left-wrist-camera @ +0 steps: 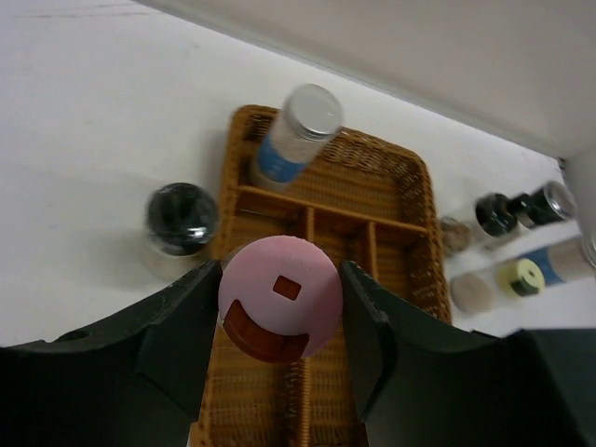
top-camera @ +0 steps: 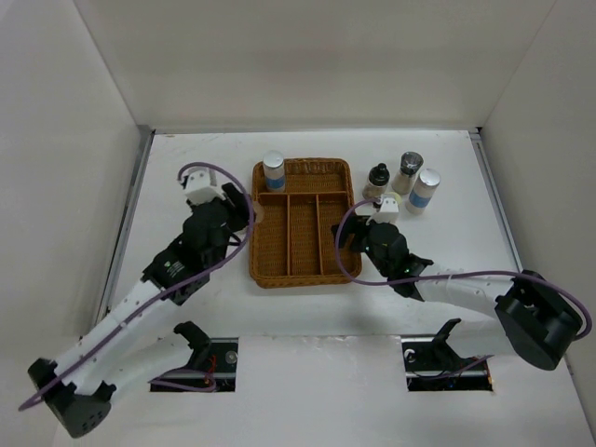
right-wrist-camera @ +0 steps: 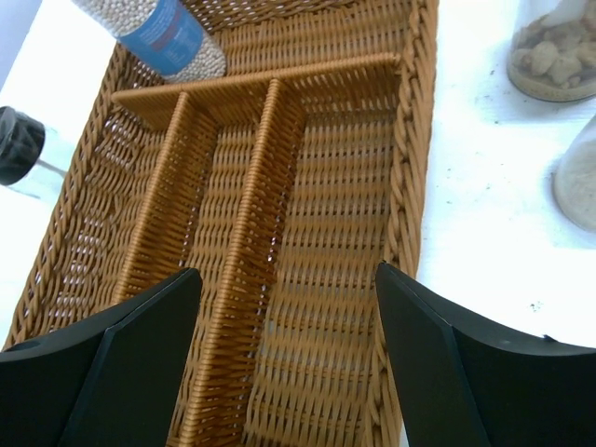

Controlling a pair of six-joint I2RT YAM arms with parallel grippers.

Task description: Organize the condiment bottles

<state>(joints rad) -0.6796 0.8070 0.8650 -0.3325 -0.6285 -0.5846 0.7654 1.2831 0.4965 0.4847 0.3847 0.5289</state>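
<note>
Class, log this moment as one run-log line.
left fingers: shut on pink-cap bottle | right fingers: open above tray | tray: one blue-label bottle inside

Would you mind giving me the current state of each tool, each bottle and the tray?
Pink-capped bottle: upright, held by its cap.
Left tool: shut on pink-capped bottle.
Right tool: open, empty, over wicker tray.
Blue-labelled bottle: upright in tray's far-left corner.
Black-capped jar: upright on table, left of tray.
Bottles right of tray: upright on table.
</note>
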